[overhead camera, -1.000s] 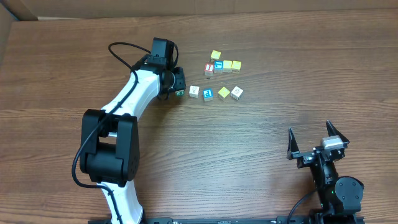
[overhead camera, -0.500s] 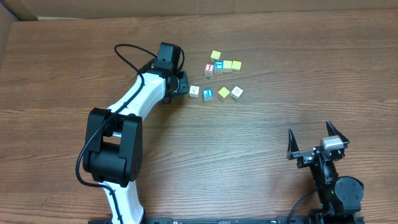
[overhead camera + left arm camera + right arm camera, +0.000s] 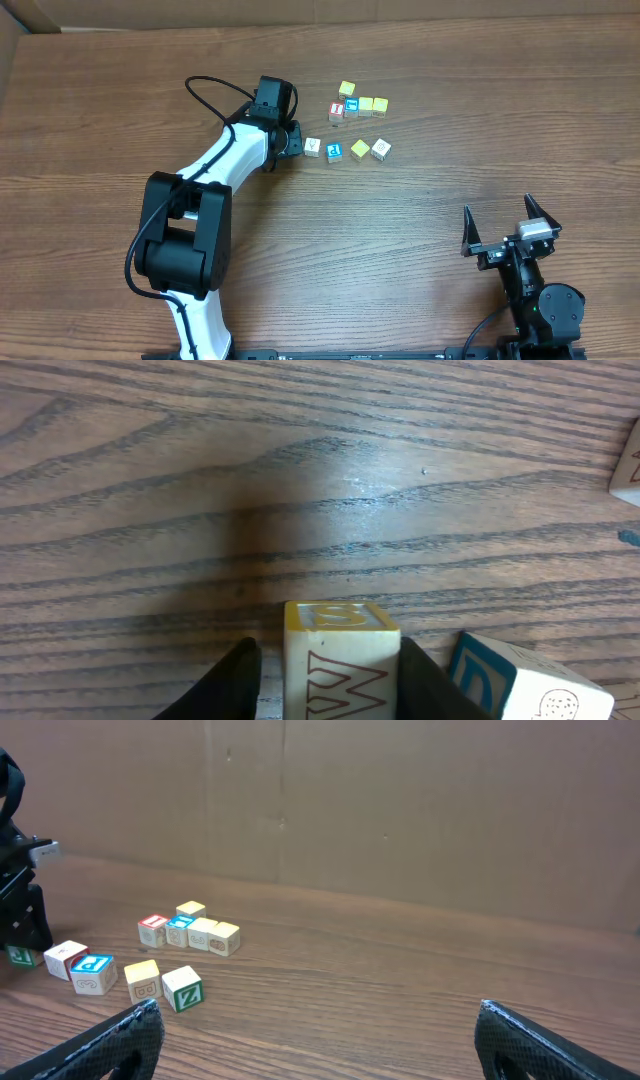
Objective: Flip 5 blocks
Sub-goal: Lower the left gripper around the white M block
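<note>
1. Left arm (image 3: pixel 225 165) was stretched across the table (image 3: pixel 420 260). The left gripper (image 3: pixel 293 140) sat low, at the left end of the blocks.
2. Left wrist view: one block (image 3: pixel 340 660) stood on the wood between the fingers (image 3: pixel 235 682). It had a yellow-bordered top face and a brown letter on the face toward the camera.
3. The claw was narrowed around that block but not clamped. One finger touched its side, and a sliver of wood grain showed between the other finger and the block.
4. A blue-faced block (image 3: pixel 505 680) lay just outside the touching finger, turned at an angle. Couldn't match it to the overhead view.
5. Overhead, a row ran right of the claw: white-topped block (image 3: pixel 312 147) nearest it, then blue-topped block (image 3: pixel 334 152), yellow-topped block (image 3: pixel 360 148) and a second white block (image 3: pixel 381 149).
6. Beyond the row was a cluster: red-topped cube (image 3: pixel 337 110), blue cube (image 3: pixel 351 106) and two yellow cubes (image 3: pixel 366 105) (image 3: pixel 380 105) side by side. A lone yellow cube (image 3: pixel 346 89) sat just behind them.
7. Right gripper (image 3: pixel 498 210) was at the near right edge, well apart from all the blocks, jaws spread wide and holding nothing.
</note>
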Controlling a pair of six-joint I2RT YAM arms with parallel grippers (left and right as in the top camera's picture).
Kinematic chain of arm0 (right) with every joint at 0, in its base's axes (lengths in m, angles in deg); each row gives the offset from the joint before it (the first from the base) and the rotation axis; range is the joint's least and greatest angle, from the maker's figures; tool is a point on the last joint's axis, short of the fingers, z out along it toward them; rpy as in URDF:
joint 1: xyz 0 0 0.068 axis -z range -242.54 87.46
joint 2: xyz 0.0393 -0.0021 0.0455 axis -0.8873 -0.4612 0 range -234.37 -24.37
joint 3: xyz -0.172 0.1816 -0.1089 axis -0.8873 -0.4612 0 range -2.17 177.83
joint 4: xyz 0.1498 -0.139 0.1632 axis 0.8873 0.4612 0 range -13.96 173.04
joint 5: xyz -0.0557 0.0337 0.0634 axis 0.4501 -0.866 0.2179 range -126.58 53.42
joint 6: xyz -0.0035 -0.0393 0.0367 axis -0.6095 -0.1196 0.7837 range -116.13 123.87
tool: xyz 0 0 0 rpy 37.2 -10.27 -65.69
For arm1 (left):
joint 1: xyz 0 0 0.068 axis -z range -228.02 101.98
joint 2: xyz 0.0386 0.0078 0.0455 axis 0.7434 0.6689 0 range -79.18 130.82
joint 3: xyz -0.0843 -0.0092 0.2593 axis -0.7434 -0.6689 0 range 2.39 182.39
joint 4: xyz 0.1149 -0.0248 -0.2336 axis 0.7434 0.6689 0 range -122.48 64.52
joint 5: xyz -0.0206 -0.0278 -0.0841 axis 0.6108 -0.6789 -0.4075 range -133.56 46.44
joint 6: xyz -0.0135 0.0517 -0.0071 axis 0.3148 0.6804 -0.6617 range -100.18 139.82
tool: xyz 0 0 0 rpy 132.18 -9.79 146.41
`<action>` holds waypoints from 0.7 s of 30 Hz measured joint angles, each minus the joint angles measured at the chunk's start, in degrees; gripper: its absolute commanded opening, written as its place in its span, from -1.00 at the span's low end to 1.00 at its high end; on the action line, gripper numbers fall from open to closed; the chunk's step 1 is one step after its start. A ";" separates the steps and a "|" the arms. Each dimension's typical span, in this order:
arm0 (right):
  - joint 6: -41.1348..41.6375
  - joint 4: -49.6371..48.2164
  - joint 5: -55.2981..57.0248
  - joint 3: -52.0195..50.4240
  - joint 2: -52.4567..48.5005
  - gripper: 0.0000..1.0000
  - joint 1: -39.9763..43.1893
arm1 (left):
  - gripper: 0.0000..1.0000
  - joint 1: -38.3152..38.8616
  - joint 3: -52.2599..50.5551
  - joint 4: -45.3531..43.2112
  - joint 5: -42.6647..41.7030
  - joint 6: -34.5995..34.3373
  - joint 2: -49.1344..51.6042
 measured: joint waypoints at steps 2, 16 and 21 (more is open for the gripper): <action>-0.02 0.02 0.00 0.00 0.00 1.00 0.00 | -0.38 0.00 0.09 0.72 0.02 0.02 0.00; -0.04 0.02 0.00 0.00 0.00 1.00 0.00 | -0.10 -0.02 2.25 4.46 0.04 5.25 0.00; -0.04 -0.02 0.00 0.00 0.00 1.00 0.00 | -0.11 -0.70 6.80 11.50 -1.44 6.69 0.11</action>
